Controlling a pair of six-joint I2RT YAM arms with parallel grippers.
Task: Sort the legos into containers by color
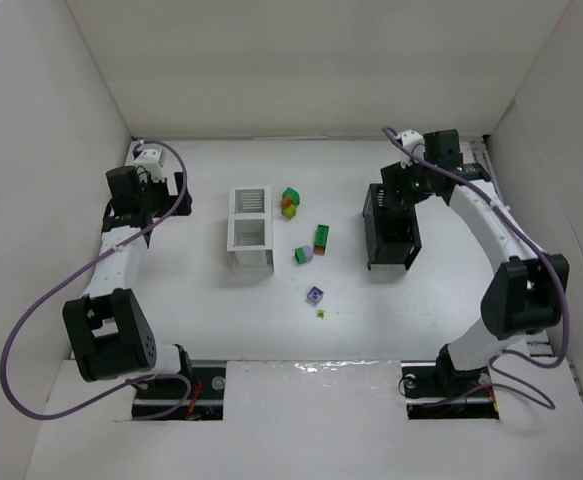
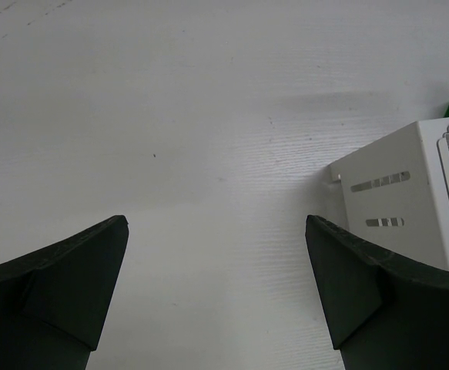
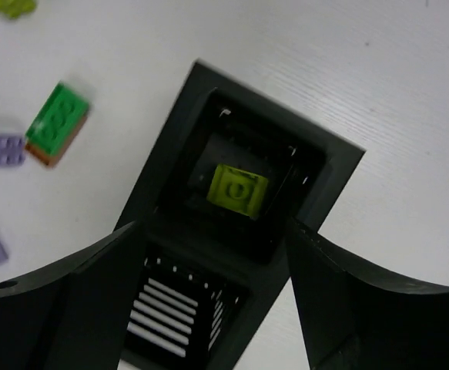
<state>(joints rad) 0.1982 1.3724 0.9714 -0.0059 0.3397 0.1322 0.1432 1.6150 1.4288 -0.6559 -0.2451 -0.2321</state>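
While the right gripper [image 3: 212, 226] hangs over the black slatted plastic two-compartment box [image 1: 391, 245], its jaws are spread wide and grip nothing. A small yellow-green plastic brick [image 3: 238, 190] sits inside that box's 12 o'clock compartment, clear of both fingers. The 6 o'clock compartment's slatted floor is visible.

Left gripper [image 2: 216, 227]: also spread wide, nothing held, above the bare white table [image 1: 201, 320]. A corner of the white slatted plastic two-compartment box [image 1: 250, 228] is at its 3 o'clock in the wrist view.

Loose bricks lie between the boxes, top view:
- green/yellow/orange-red cluster [image 1: 290, 202], near the white box's far compartment, at its 3 o'clock
- green brick stacked on orange-red [image 1: 323, 238], at 9 o'clock of the black box, apart from it
- green and lavender pair [image 1: 303, 255], touching each other, at 7 o'clock of that stack
- single lavender brick [image 1: 315, 295], at 6 o'clock of the pair
- tiny yellow-green piece [image 1: 321, 314], just beside it at 6 o'clock
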